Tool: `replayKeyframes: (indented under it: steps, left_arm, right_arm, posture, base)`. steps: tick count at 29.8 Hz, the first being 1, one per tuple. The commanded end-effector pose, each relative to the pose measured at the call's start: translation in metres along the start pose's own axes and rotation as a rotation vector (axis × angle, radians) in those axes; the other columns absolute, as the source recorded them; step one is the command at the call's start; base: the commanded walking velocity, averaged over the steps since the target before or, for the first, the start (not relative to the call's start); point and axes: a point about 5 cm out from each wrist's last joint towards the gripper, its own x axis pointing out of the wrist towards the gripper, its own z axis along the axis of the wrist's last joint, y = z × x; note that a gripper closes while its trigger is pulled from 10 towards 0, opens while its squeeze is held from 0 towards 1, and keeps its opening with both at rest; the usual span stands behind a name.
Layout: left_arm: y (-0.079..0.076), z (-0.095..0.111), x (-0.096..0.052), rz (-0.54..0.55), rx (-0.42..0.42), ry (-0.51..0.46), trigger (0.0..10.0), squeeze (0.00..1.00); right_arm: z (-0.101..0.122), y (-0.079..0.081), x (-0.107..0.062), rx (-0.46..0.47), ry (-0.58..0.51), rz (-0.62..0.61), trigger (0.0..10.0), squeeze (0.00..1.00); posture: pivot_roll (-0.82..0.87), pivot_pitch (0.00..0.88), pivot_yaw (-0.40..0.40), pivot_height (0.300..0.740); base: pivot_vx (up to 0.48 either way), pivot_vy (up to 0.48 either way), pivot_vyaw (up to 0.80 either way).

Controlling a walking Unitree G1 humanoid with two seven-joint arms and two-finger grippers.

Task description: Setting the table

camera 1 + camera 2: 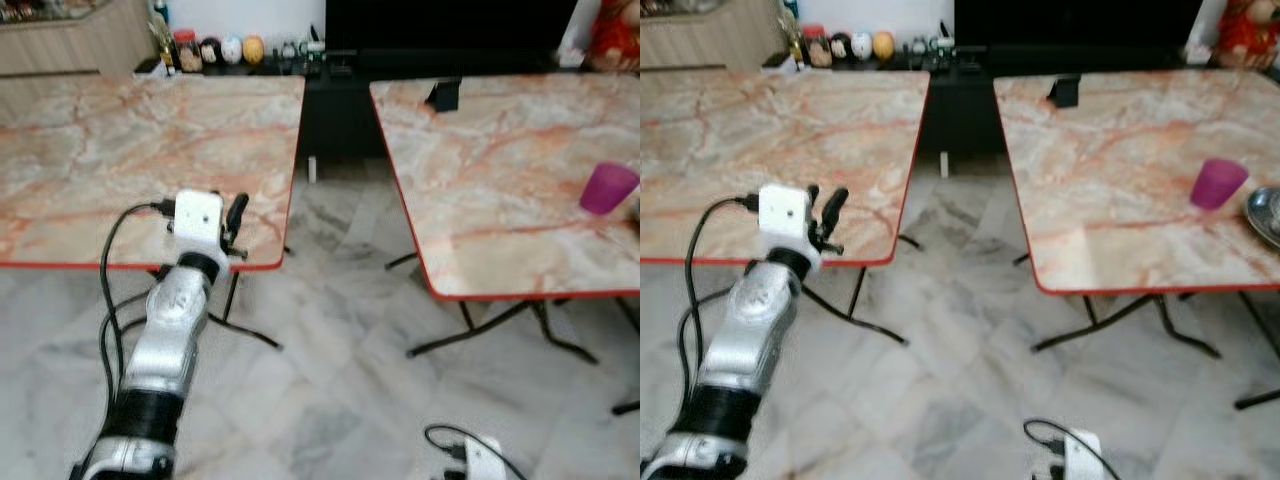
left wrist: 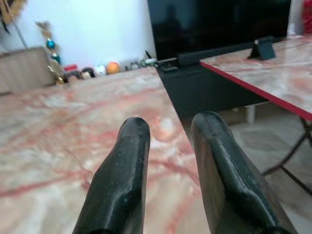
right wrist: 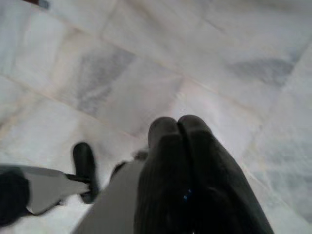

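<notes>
the left gripper (image 2: 168, 146) is held parted and empty over the bare left table (image 1: 100, 150); the right gripper (image 3: 178, 127) is pressed closed, idle. only a purple cup (image 1: 607, 188) and a dish (image 1: 1266, 215) are laid on the right table (image 1: 490, 170), so most is judged undone.

It was a home's living room: a large television (image 1: 450, 25) stood behind two marble-patterned folding tables (image 1: 150, 150), ornaments (image 1: 230, 48) lining its black stand, over a marble-tiled floor (image 1: 340, 380).
</notes>
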Motion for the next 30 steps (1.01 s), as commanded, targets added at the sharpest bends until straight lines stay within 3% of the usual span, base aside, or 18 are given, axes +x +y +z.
replayKeyframes:
  steps: [1,6,17,30]
  left_arm:
    - [0.023,-0.004,-0.006,0.083,0.022,0.023,10.0,0.0]
    - [0.034,-0.016,-0.013,0.116,0.044,0.06,10.0,0.0]
    - [0.051,-0.075,-0.048,0.184,0.096,0.267,10.0,0.0]
    - [0.052,-0.124,-0.08,0.168,0.119,0.469,10.0,0.0]
  right_arm:
    - [0.0,0.002,0.001,0.011,0.0,0.002,10.0,0.0]
    - [0.0,0.003,0.001,0.008,0.001,0.005,10.0,0.0]
    - [0.001,0.003,0.001,0.007,0.001,0.006,10.0,0.0]
    - [0.001,0.003,0.001,0.007,-0.001,0.008,10.0,0.0]
  posture:
    - [0.07,0.0,-0.011,0.74]
    - [0.08,0.001,-0.012,0.74]
    - [0.07,0.007,-0.009,0.74]
    - [0.08,0.006,-0.011,0.74]
  base:
    - [0.0,0.349,0.0]
    - [0.0,0.349,0.0]
    - [0.0,0.348,0.0]
    - [0.0,0.348,0.0]
